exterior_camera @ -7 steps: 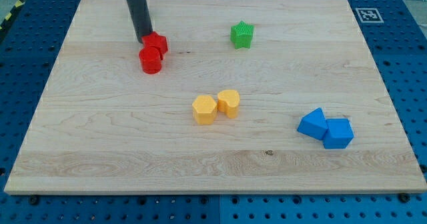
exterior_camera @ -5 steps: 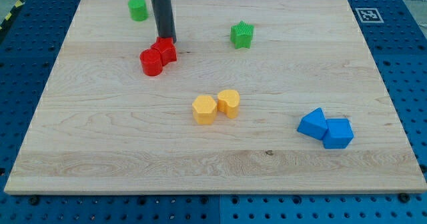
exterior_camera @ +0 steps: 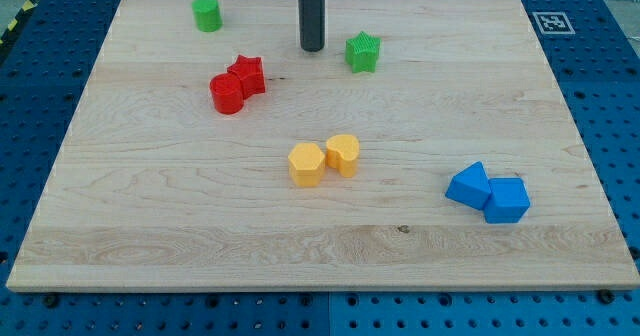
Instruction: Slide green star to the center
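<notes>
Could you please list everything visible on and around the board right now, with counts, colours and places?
green star: 1, green, upper middle, just to the right of my tip
green cylinder: 1, green, top left
red blocks: 2, red, touching, upper left
yellow blocks: 2, yellow, side by side near the centre
blue blocks: 2, blue, touching, lower right
wooden board: 1, light wood, fills the view
marker tag: 1, black and white, top right
my tip: 1, dark rod, apart from the star

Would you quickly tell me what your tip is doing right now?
My tip: holds nothing, rests on the board just left of the green star, apart from it.
</notes>
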Controlling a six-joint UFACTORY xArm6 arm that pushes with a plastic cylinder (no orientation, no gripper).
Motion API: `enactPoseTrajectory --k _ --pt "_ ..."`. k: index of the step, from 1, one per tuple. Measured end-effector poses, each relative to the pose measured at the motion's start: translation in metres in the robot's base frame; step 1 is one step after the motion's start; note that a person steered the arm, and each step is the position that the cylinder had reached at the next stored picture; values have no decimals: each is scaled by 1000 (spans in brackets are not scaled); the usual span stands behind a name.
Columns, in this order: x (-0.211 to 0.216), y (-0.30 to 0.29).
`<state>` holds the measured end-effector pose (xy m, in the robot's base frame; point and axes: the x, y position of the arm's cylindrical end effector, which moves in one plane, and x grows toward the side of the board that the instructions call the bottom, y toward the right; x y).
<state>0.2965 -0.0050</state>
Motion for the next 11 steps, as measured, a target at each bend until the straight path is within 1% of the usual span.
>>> enactPoseTrajectory --k 1,2,3,4,5,6,7,9,10,11 --pt "0 30" --pt "11 55" --pt "28 61" --pt "31 83" --pt "31 137" --pt "31 147" --pt "45 157" --pt "49 133" --pt "65 116" --pt "80 81"
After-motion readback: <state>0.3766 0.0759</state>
